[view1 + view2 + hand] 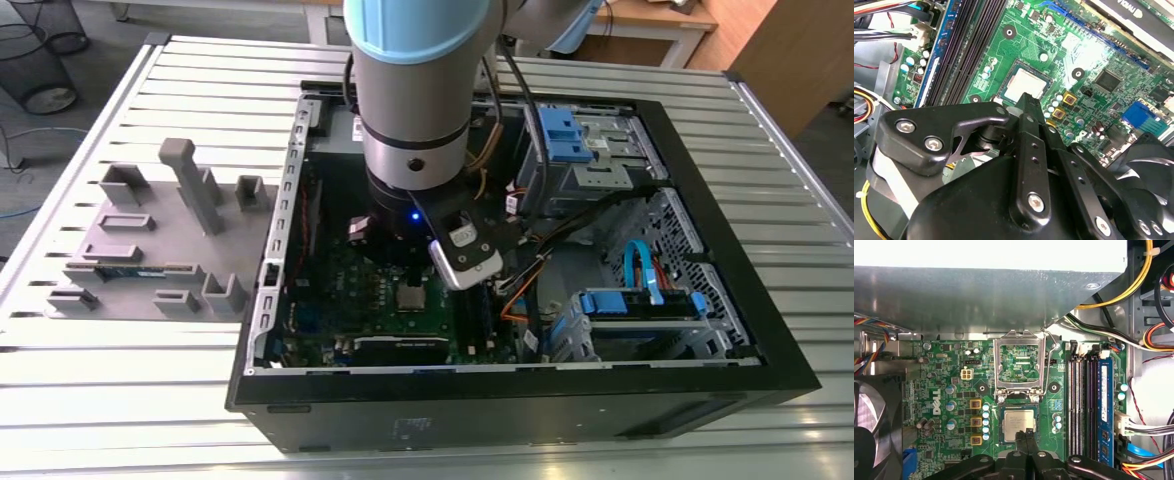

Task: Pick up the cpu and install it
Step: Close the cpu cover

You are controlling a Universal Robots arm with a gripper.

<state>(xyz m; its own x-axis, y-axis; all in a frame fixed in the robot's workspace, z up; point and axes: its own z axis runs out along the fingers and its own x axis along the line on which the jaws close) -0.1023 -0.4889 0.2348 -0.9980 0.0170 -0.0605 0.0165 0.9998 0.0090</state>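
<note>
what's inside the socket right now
The cpu lies flat in the socket, silver top up, with the lid swung open. The end effector covers one edge of the cpu. Whatever is under the cpu is hidden by it.

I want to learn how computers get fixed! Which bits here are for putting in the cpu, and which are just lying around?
For the job: the cpu; the open socket it sits in; the gripper, over the cpu's edge.

Just lying about: the memory stick; the fan; the blue drive bay; the grey rack outside the case.
</note>
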